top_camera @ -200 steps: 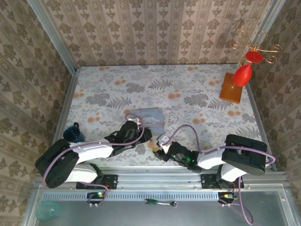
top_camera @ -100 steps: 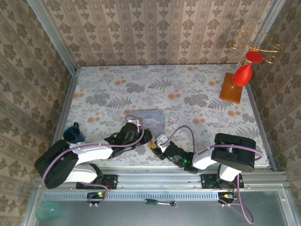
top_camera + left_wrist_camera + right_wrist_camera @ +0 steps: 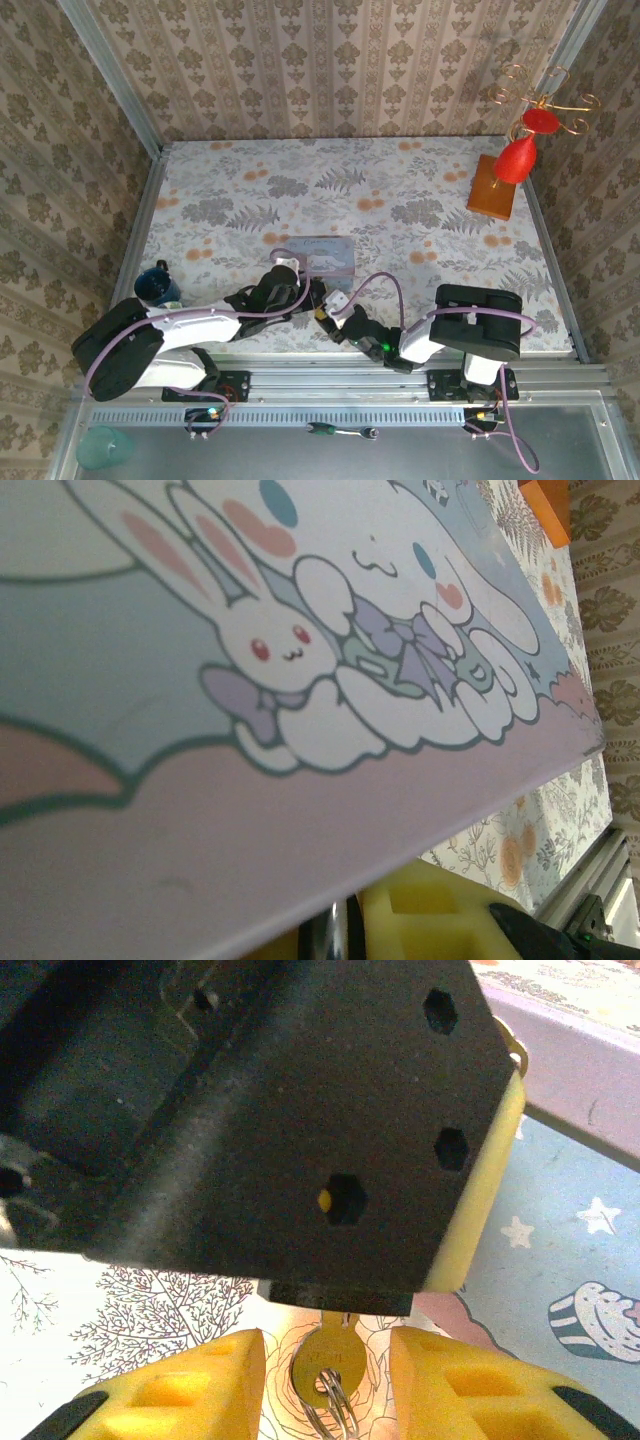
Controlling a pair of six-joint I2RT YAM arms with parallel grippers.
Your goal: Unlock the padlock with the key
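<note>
Observed in the right wrist view: the padlock [image 3: 335,1298] sits at lower centre as a dark block jutting from under the left claw [image 3: 306,296]. That claw appears clamped on it, with something silvery showing between its yellow pads in the left wrist view. The key [image 3: 322,1358] hangs directly below the padlock. Its long axis runs up and down the frame, with the blade pointing up into the block and the brass head and ring [image 3: 328,1402] pointing down. The right claw [image 3: 325,1385] is the nearer one and straddles the head, its fingers apart with a gap on each side. Seen from above, both claws meet nose to nose at lower centre, just below the cartoon tin [image 3: 300,680]. Assessment: the key lies in line with the right claw's reach, so closing on the head and turning about that axis looks feasible.
</note>
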